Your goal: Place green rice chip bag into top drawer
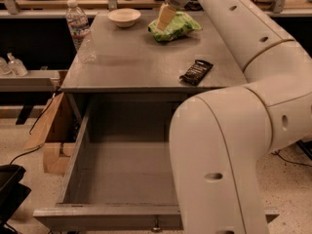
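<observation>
The green rice chip bag [179,25] lies crinkled at the far middle of the grey table [131,57]. My gripper [164,18] hangs open above the bag's left part and does not touch it. The top drawer [124,177] is pulled wide open below the table's front edge, and nothing shows inside it. Its front panel with a small metal pull [156,224] is nearest the camera. My big white arm [229,130] covers the drawer's right side and the table's right edge.
A white bowl [124,16] sits left of the bag. A clear water bottle [80,30] stands at the table's left edge. A small black packet [196,72] lies near the front right. A cardboard box [48,130] sits on the floor to the left.
</observation>
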Controlling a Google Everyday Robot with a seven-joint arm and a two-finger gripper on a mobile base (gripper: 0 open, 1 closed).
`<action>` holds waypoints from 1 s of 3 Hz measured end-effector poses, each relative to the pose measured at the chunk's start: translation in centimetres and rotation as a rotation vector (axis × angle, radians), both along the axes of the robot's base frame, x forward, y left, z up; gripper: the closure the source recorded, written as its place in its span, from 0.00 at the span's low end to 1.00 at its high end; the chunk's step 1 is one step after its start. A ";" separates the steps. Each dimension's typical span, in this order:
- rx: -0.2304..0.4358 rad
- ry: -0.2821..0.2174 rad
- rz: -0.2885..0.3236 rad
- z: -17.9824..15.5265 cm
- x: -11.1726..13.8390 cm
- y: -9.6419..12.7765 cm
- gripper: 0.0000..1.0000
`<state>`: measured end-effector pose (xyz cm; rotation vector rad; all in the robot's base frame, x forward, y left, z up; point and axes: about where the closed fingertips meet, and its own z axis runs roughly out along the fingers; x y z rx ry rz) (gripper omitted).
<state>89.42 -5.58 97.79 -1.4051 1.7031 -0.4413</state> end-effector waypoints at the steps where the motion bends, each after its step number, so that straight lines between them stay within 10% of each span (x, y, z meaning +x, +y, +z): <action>1: 0.033 -0.066 -0.090 -0.3 2.9 0.0 0.00; 3: 0.186 -0.078 -0.249 -1.1 5.4 -0.3 0.00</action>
